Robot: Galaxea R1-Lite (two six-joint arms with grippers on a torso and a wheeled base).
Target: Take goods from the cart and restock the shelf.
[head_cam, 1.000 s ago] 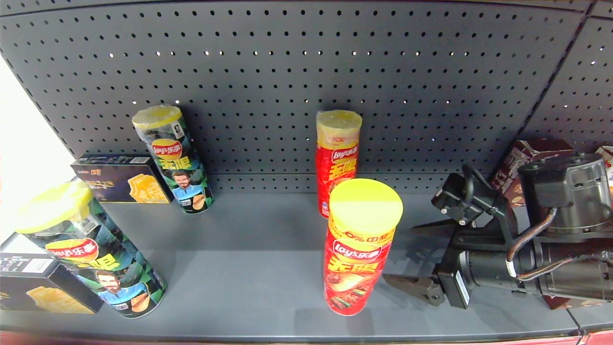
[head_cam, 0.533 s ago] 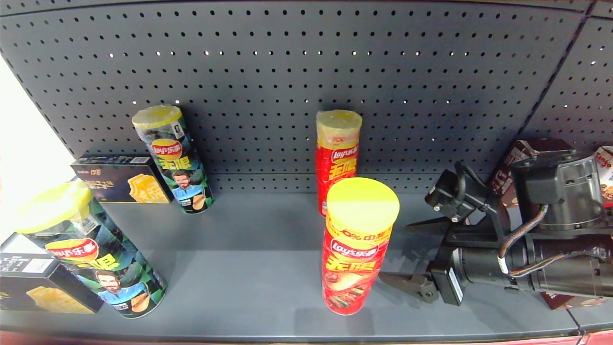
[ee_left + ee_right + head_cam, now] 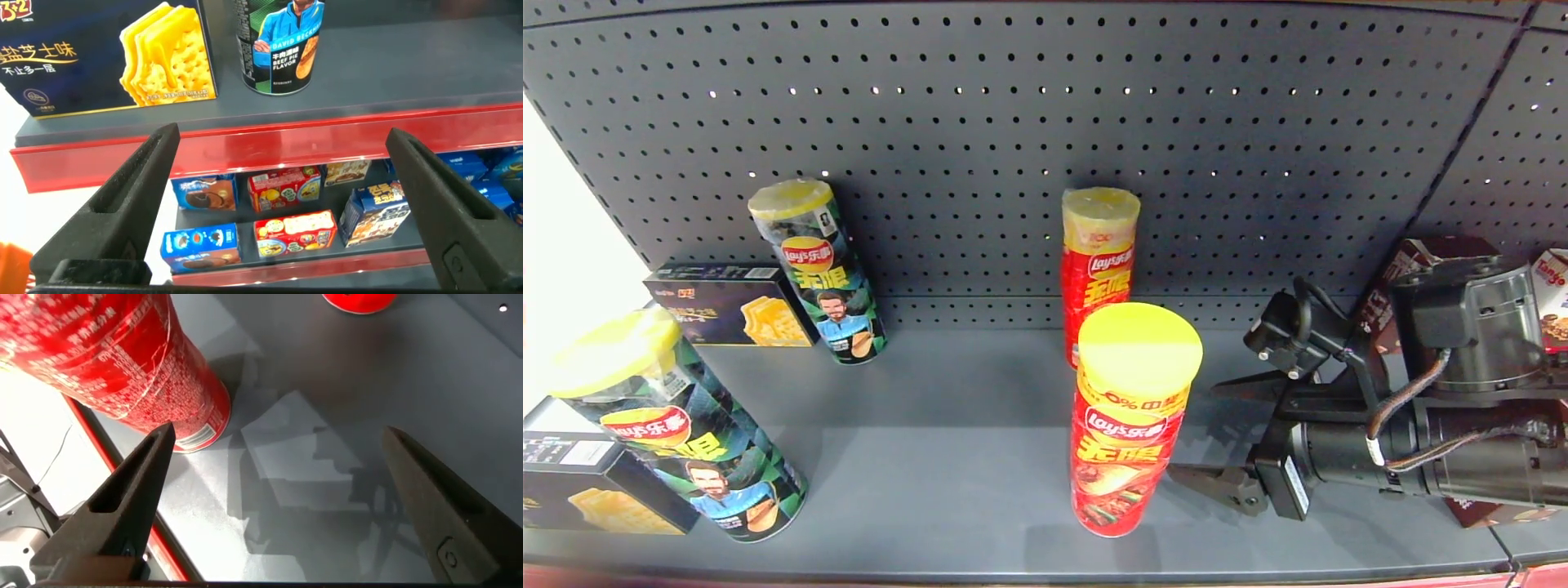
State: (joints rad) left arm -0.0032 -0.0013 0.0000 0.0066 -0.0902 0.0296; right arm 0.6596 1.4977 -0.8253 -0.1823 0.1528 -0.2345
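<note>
A red chips can [image 3: 1131,425] with a yellow lid stands upright near the grey shelf's [image 3: 964,457] front edge. A second red can [image 3: 1098,269] stands behind it at the pegboard. My right gripper [image 3: 1196,430] lies open just right of the front can, its fingers pointing at it with nothing between them. In the right wrist view the gripper [image 3: 279,437] is open over bare shelf, with the front can [image 3: 122,359] off to one side. My left gripper [image 3: 283,137] is open below and in front of the shelf's red front strip [image 3: 270,147].
Two green chips cans [image 3: 821,269] [image 3: 678,425] and two dark cracker boxes [image 3: 731,306] [image 3: 588,482] stand on the shelf's left part. A brown box [image 3: 1413,261] stands behind my right arm. Lower shelves hold several small boxes [image 3: 286,212].
My right arm has edged slightly to the left, still open. The front red can has shifted a little to the left too.
</note>
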